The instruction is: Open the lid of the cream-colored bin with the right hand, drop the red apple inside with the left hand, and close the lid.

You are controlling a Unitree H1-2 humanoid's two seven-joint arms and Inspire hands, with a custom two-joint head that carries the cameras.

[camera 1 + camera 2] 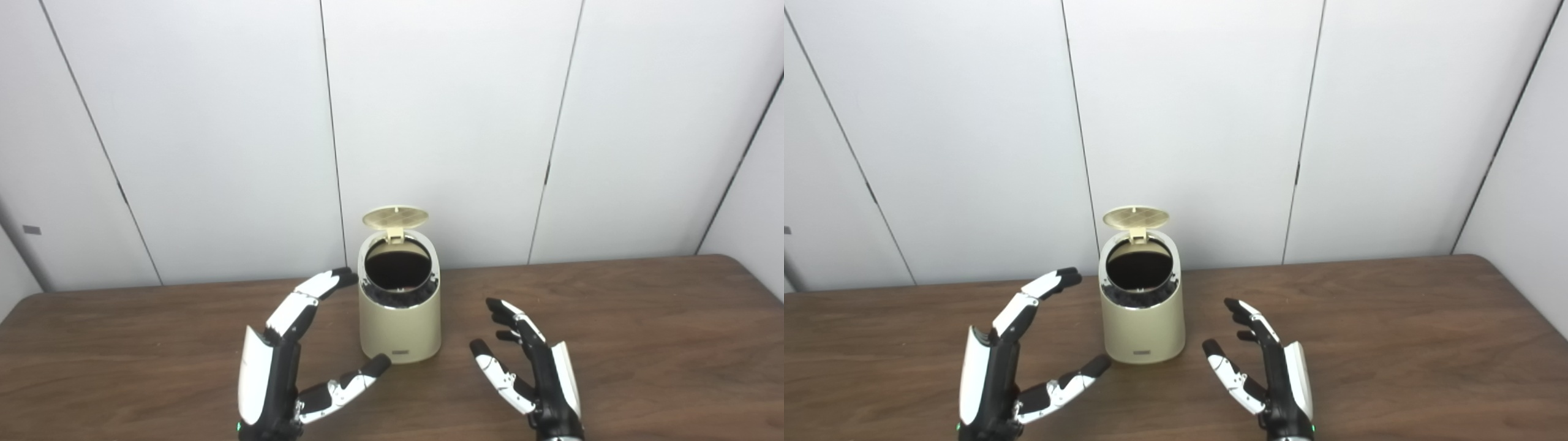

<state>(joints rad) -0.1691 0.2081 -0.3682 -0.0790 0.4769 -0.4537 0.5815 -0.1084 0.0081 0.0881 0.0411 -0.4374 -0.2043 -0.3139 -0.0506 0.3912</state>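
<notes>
The bin (399, 306) stands mid-frame with its lid (395, 217) up, between the spread, empty left hand (288, 361) and right hand (530, 373); no apple shows.

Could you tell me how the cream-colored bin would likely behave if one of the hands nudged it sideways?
The cream-colored bin stands taller than it is wide, so a high push would probably tip it; a low one might slide it on the smooth wooden table. Its raised lid hangs on one small hinge and looks likely to flap or snap shut.
</notes>
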